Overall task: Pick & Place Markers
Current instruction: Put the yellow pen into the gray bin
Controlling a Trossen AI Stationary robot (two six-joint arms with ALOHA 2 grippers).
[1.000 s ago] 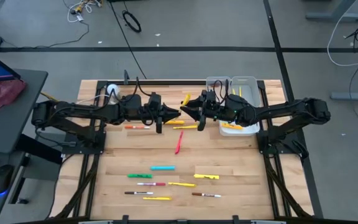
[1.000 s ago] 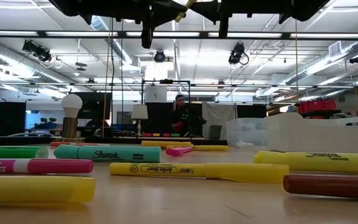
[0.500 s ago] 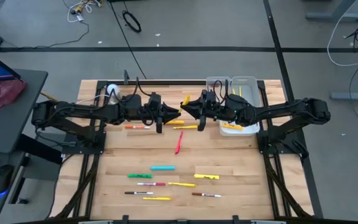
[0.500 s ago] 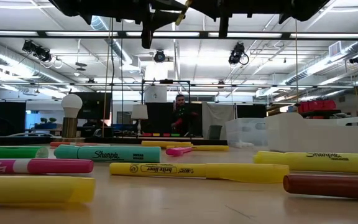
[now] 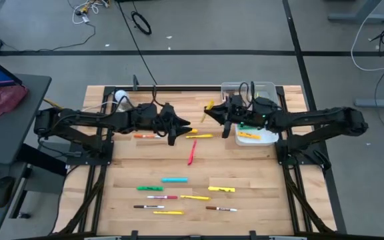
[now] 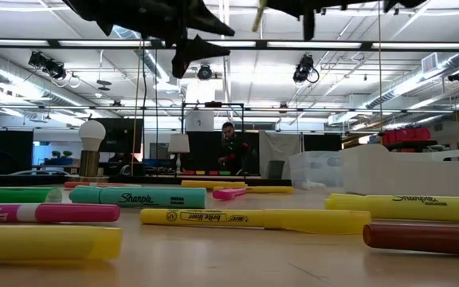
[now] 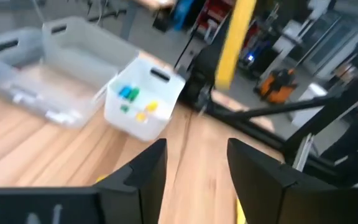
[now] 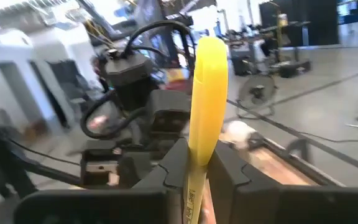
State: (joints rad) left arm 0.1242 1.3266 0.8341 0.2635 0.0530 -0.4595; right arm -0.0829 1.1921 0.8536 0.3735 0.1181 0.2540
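A yellow marker (image 8: 207,87) stands high over the table's middle, with my right gripper (image 5: 211,112) shut on it. The high view shows that marker (image 5: 209,106) just left of the two bins (image 5: 267,87). My left gripper (image 5: 183,126) hangs open a little to its left, its fingers (image 7: 146,167) apart with nothing between them. Several markers lie flat on the wood: a pink one (image 5: 192,152), a cyan one (image 5: 175,180), a green one (image 5: 149,189), a thick yellow one (image 5: 221,189) and thin ones nearer the front edge. My right gripper pinches the yellow marker's barrel (image 8: 196,160) between its two fingers, just under the cap. The fingers reach in about level from the table's right side and lie across the marker. The marker stands nearly upright between the fingers (image 6: 259,16), lifted clear of the table.
The nearer bin (image 7: 143,106) holds green, blue and yellow markers; the clear one (image 7: 48,59) lies beside it. A white ball on a base (image 5: 121,95) stands at the back left. An orange-capped marker (image 5: 147,136) and a thin yellow one (image 5: 199,136) lie under the arms.
My left gripper has opened and let go of the yellow marker, tipping a little downward. My right gripper has carried the marker up and toward the table's right edge, closer to the bins; the marker stays nearly upright.
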